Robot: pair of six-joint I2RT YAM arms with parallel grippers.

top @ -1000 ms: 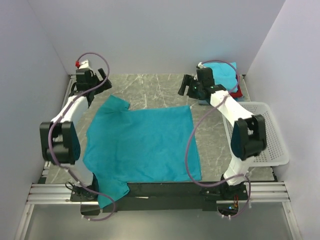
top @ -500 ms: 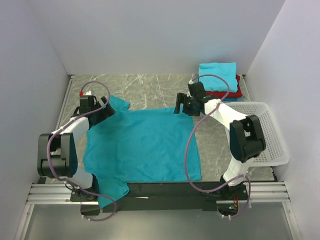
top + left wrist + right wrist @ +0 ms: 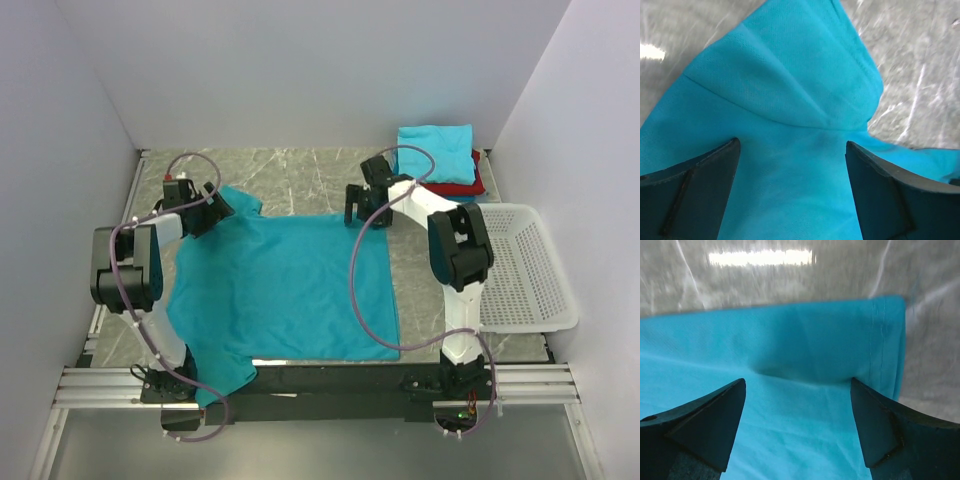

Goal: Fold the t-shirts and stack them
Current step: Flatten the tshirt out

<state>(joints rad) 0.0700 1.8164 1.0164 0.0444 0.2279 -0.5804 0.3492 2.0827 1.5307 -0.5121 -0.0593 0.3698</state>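
Left wrist view: the left gripper (image 3: 791,150) has its dark fingers (image 3: 697,187) spread wide, with nothing pinched between them. Under the gap lies the spread teal t-shirt (image 3: 790,100), right where a sleeve joins the body. A soft crease runs out from that joint, and the sleeve fans away past the fingertips onto the grey marbled table (image 3: 920,65). I cannot tell whether the tips touch the cloth.

In the right wrist view, the right gripper (image 3: 797,385) is equally wide and holds nothing. Its fingers (image 3: 700,430) straddle a hemmed corner of the same shirt. The stitched hem runs just outside the right-hand fingertip, and the cloth's edge lies just beyond the tips, with a shallow dent between them.

From the top camera, both grippers sit at the shirt's far edge, the left (image 3: 205,215) at the far sleeve and the right (image 3: 365,210) at the far right corner. The shirt lies flat across the table's middle. A folded teal t-shirt (image 3: 435,140) rests on a red t-shirt (image 3: 462,187) in the far right corner, beside a white basket (image 3: 520,270).
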